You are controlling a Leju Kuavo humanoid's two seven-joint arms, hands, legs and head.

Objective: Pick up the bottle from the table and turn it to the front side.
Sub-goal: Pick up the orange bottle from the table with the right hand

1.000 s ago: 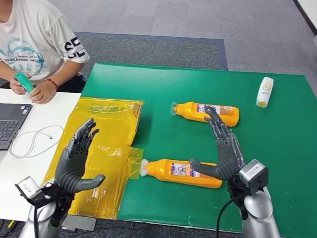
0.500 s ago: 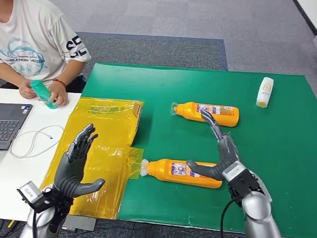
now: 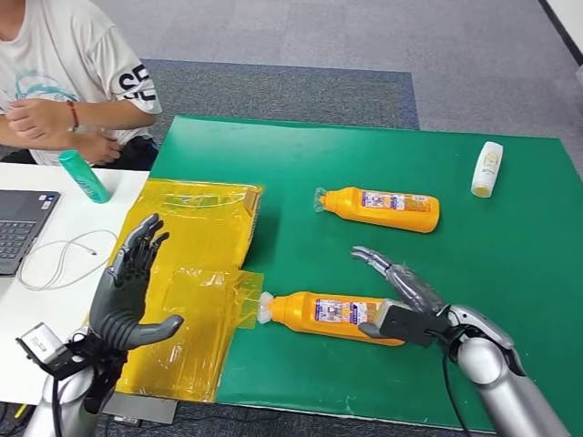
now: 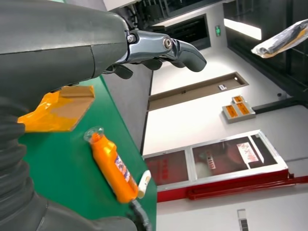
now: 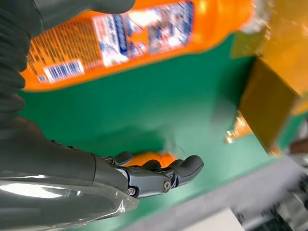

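Bottle [image 3: 330, 317], orange, lying on its side on green mat [image 3: 536, 255], near the front edge, clear-wrapped cap toward yellow plastic sheet [image 3: 199, 273], label facing up; same bottle close in the right wrist view [image 5: 138, 36], barcode and print showing; right hand [image 3: 402, 305] low over the mat at the bottle's base end, turned sideways, fingers [image 3: 374, 259] stretched out and apart above the mat behind the bottle, thumb at the bottle's near side; empty, nothing clasped, contact with the bottle hard to judge; left hand [image 3: 127, 296] raised over the yellow sheet, palm upright, fingers spread, holding nothing; second orange bottle [image 3: 378, 208] lying farther back on the mat, parallel to the first, well apart from both hands, seen too in the left wrist view [image 4: 112, 168]; small white bottle [image 3: 486, 168] lying near the mat's far right corner; person [image 3: 62, 82] in a white shirt seated at the far left, teal bottle [image 3: 82, 176] on white table [image 3: 41, 300] just beside their hands; laptop [image 3: 21, 223] and white cable [image 3: 66, 255] on that table.
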